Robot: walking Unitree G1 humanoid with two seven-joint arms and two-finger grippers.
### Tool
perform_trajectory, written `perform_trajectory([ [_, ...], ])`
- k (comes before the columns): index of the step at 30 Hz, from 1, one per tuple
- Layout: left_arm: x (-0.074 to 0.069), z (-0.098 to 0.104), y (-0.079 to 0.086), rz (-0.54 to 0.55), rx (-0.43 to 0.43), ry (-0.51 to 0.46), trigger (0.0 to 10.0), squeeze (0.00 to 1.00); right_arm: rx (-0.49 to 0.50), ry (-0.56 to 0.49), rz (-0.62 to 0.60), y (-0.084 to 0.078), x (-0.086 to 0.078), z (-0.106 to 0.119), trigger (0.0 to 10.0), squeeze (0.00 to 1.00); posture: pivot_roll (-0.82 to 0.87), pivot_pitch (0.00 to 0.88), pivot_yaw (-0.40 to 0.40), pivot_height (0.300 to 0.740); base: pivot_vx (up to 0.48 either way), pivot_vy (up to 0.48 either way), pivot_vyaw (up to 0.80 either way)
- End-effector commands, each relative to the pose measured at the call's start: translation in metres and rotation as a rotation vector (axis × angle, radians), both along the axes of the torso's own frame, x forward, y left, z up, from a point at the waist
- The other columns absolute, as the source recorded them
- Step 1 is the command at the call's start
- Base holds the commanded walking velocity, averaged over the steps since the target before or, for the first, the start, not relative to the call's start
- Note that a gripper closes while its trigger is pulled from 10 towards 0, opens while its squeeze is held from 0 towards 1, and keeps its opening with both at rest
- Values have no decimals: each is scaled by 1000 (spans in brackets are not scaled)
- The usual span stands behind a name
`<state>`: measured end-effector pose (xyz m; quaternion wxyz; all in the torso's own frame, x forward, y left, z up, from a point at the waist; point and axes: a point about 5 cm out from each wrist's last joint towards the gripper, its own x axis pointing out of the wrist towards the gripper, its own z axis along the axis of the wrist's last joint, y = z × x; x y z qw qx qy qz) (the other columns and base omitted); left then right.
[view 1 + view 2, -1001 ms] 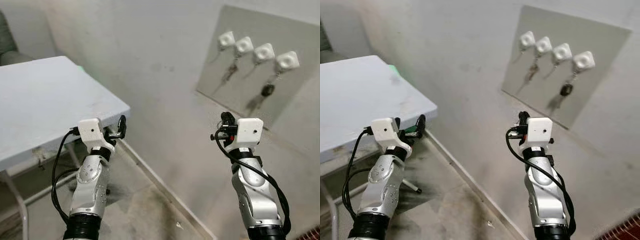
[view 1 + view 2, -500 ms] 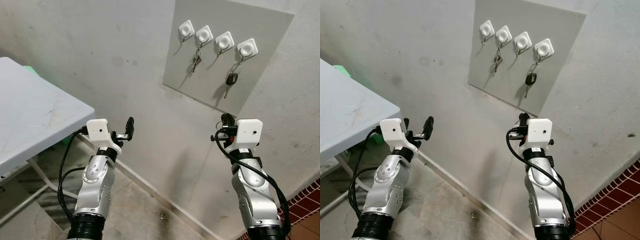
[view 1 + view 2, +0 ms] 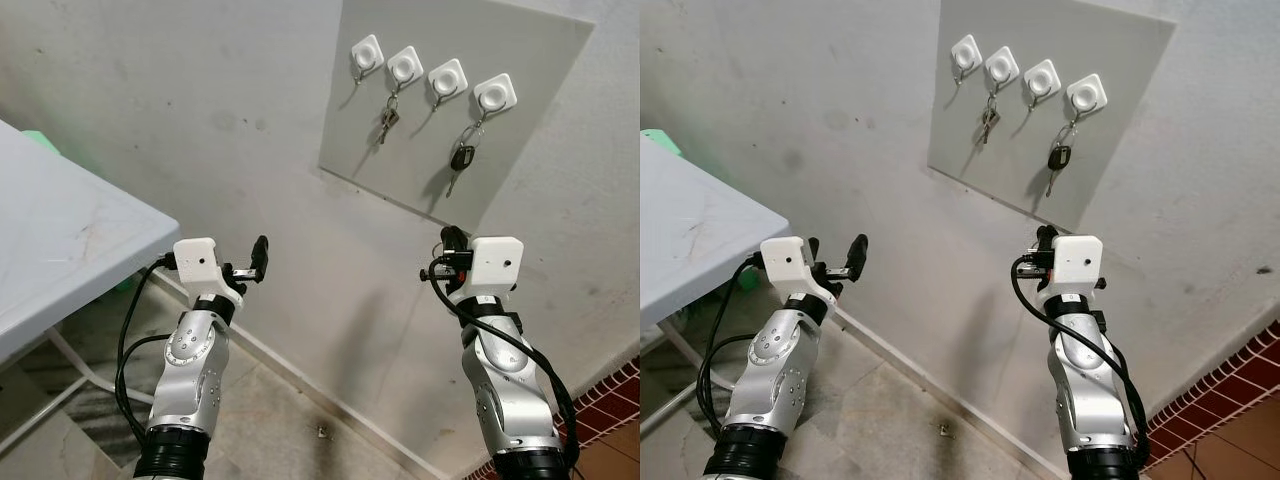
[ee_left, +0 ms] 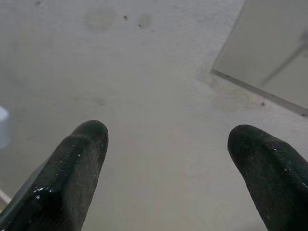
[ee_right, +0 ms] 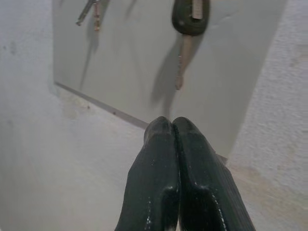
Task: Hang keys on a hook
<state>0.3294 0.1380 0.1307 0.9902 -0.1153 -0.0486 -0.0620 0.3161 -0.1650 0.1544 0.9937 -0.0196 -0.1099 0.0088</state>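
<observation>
A grey board (image 3: 530, 140) on the wall carries a row of white hooks. A bunch of silver keys (image 3: 386, 118) hangs from the second hook (image 3: 405, 66), and a black-headed key (image 3: 461, 160) hangs from the fourth hook (image 3: 494, 94). The first hook (image 3: 366, 52) and third hook (image 3: 447, 78) are bare. My left gripper (image 3: 260, 256) is raised well left of and below the board, open and empty (image 4: 168, 163). My right gripper (image 3: 447, 240) is held below the black-headed key (image 5: 191, 14), its fingers (image 5: 163, 159) pressed shut with nothing seen between them.
A white table (image 3: 60, 240) stands to my left, with something green (image 3: 40, 140) behind its far edge. The plaster wall meets a grey floor (image 3: 290, 430) below my arms. Red tiles (image 3: 620, 385) show at the lower right.
The camera has swung from the table toward the board, which now sits higher and more central. Both arms have moved.
</observation>
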Motion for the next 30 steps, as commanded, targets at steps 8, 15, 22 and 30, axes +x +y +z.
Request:
perform_trajectory([
  [8, 3, 7, -3, -14, 2, -14, 10000, 0, 5, -6, -11, -1, 1, 3, 10000, 0, 36, 0, -71, 740, 0, 457, -784],
  [15, 5, 9, -2, 5, -3, -10, 10000, 0, 7, -25, -6, 1, 1, 5, 10000, 0, 36, 0, -70, 740, 0, 42, -323],
  [22, 5, 5, -2, 5, 34, 18, 10000, 0, 4, -22, -7, 0, 1, 4, 10000, 0, 38, 0, -72, 740, 0, 0, 0],
  [30, 4, 4, -2, 1, 29, 26, 10000, 0, 5, -22, -8, 2, -1, 3, 10000, 0, 36, 0, -67, 740, 247, 0, 0],
])
